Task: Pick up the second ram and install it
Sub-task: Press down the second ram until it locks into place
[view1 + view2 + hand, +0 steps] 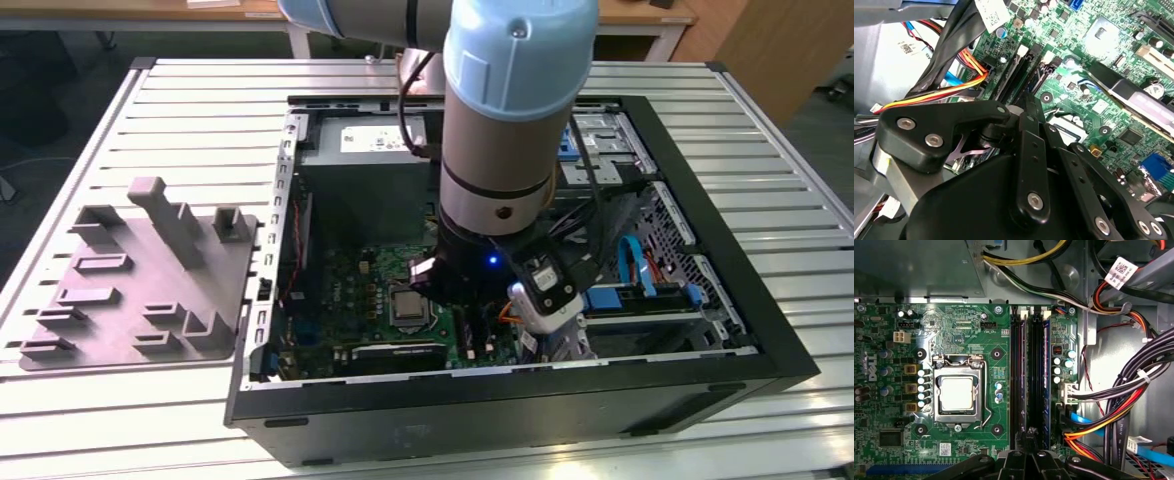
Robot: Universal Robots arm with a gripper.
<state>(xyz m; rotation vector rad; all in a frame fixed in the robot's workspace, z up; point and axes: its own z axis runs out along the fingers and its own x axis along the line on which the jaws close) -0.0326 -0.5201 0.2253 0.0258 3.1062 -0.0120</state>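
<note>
The exterior view looks down from high and a little off, over the slatted table point(160, 100), taking in the whole open case point(721, 340), with the arm point(514, 120) blocking its middle. The first wrist view faces straight down onto the motherboard point(954, 330) from close, its slots point(1029, 375) running away from the pincer point(1030, 432). The second wrist view sits lower, probably tilted, looking past the pincer's links point(1031, 160) across the same board. All three share the board around the socket point(407, 305).

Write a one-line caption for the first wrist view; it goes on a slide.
End effector poised over the memory slots of the green motherboard, beside the filled processor socket.
</note>
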